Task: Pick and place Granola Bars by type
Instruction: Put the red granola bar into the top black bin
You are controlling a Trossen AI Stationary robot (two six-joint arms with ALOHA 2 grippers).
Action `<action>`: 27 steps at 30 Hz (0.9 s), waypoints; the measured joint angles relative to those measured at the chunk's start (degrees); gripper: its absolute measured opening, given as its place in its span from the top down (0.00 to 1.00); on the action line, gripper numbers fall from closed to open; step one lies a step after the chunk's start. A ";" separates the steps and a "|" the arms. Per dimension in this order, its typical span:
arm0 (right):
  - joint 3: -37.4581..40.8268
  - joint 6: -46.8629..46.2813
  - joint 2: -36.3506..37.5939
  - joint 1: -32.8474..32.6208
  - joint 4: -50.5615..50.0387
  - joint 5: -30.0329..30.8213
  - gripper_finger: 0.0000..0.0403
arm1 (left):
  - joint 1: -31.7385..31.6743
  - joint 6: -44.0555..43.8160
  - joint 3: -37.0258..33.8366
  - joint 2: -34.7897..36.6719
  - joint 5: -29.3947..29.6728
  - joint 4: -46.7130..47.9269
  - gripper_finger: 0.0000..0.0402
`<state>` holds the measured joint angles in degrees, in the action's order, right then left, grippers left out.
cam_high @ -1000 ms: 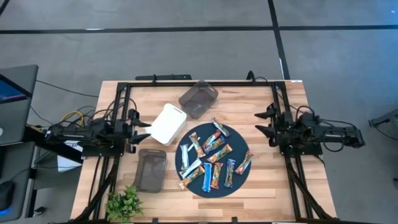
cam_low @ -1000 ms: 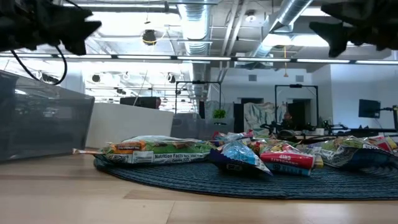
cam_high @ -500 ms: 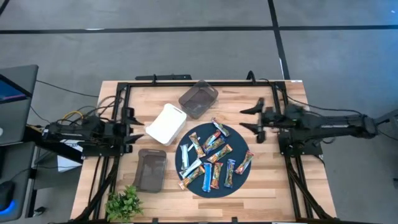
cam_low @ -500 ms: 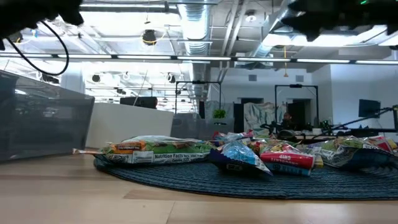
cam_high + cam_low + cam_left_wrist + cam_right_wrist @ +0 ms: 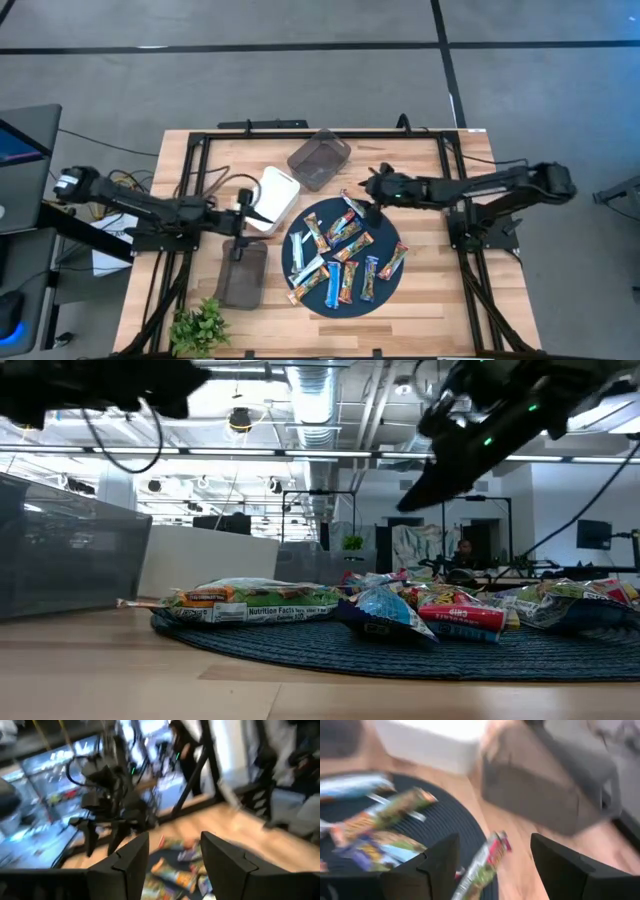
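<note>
Several granola bars (image 5: 340, 255) in blue, orange-brown, red and silvery wrappers lie scattered on a round dark mat (image 5: 388, 232); in the low view they show as a row of wrappers (image 5: 400, 605). My right gripper (image 5: 368, 187) hovers open over the mat's far edge. In the right wrist view (image 5: 495, 865) its fingers stand either side of a red-ended bar (image 5: 487, 857), above it and not touching. My left gripper (image 5: 247, 207) is open (image 5: 175, 852) and hangs by the white tray's near edge, facing the mat.
A white tray (image 5: 270, 197) lies left of the mat, a dark tray (image 5: 319, 158) behind it and another dark tray (image 5: 243, 272) nearer. A small green plant (image 5: 200, 325) stands at the table's near left corner. A black frame rims the table (image 5: 300, 128).
Both arms have left their places at the table's sides. The right gripper has reached toward the left and come down over the mat's far edge. The left gripper has moved right, to the white tray. No bar has moved.
</note>
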<state>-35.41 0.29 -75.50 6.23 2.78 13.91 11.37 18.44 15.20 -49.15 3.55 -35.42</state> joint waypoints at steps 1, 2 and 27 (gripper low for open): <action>-1.01 -0.83 -1.90 0.30 -1.15 0.39 0.41 | 0.36 0.37 1.21 -1.72 1.57 1.12 0.57; -1.93 -1.56 -3.69 0.53 -2.31 0.86 0.41 | 0.69 0.68 2.37 -3.26 2.85 2.45 0.57; -10.83 -5.01 -21.34 7.87 -9.26 -8.23 0.41 | 2.18 1.87 6.02 -7.92 8.48 9.16 0.57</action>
<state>-46.24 -4.72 -96.84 14.10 -6.49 5.68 13.54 20.31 21.21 -57.08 12.03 -26.26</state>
